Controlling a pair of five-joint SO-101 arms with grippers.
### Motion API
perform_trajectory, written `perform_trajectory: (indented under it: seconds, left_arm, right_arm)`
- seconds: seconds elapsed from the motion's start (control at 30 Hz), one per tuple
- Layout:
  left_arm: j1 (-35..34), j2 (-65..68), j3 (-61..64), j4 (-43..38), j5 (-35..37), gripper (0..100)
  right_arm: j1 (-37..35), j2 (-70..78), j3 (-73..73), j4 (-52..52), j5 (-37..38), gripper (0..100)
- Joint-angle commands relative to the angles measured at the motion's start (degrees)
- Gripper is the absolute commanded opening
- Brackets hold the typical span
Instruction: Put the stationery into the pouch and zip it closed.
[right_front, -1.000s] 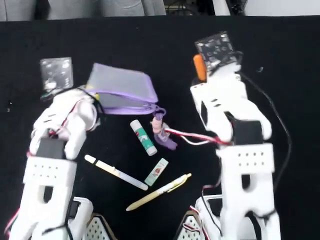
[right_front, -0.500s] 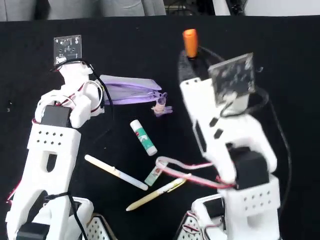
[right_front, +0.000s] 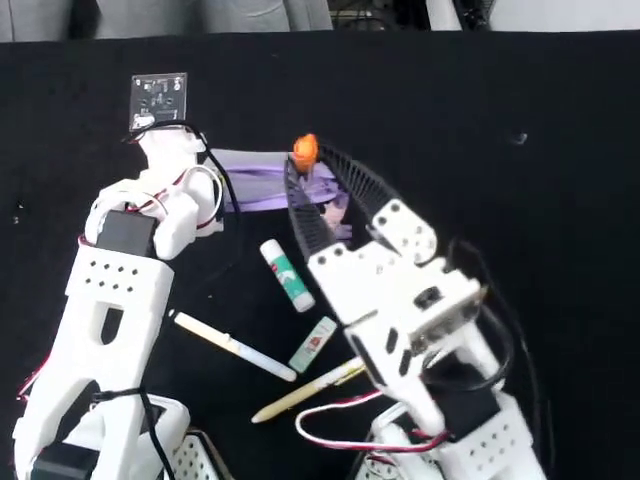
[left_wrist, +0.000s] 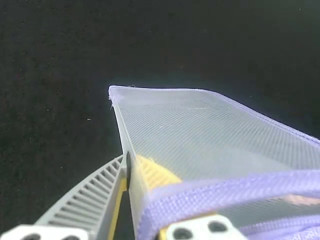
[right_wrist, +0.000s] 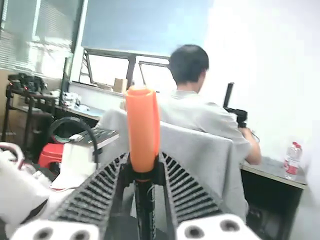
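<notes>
The purple mesh pouch (right_front: 262, 180) is held up on edge at the back of the black table; my left gripper (right_front: 213, 187) is shut on its left end. In the left wrist view the pouch (left_wrist: 200, 145) runs away from my left gripper (left_wrist: 128, 162), with its purple zip band nearest the camera. My right gripper (right_front: 308, 172) is raised over the pouch's right end, shut on an orange-capped marker (right_front: 305, 150). In the right wrist view that marker (right_wrist: 142, 125) stands upright between the fingers of the right gripper (right_wrist: 143, 165). A glue stick (right_front: 287, 275) lies in front of the pouch.
A small green-and-white tube (right_front: 313, 343), a white pen (right_front: 232, 345) and a yellow pen (right_front: 310, 386) lie on the table (right_front: 520, 120) nearer the arm bases. The right arm's body hangs over the table's right middle. The table's back edge is behind the pouch.
The right arm has swung left and tipped toward the camera, carrying the orange marker from the back right to above the pouch. The left arm lifted the pouch onto its edge.
</notes>
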Motion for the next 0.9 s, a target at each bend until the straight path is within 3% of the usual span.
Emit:
perform_trajectory:
  seconds: [0.0,0.1,0.43,0.63,0.87]
  left_arm:
    - [1.3,0.0,-0.8,-0.3,1.3,3]
    - [1.1,0.0,-0.7,-0.2,1.3,3]
    - [1.2,0.0,0.2,-0.9,1.4,3]
    - [1.0,0.3,0.7,-1.1,1.4,3]
    - [1.0,0.0,1.1,-2.3,1.4,3]
  right_arm:
    - [-2.0,-0.8,6.4,-10.5,-1.5,1.1]
    - [-1.9,1.4,8.7,-15.9,-4.7,1.1]
    - [-0.9,14.2,13.7,-28.7,-2.7,1.1]
    - [1.1,18.2,14.8,-30.0,-2.3,1.5]
    - [1.1,18.1,13.0,-23.0,-1.9,22.4]
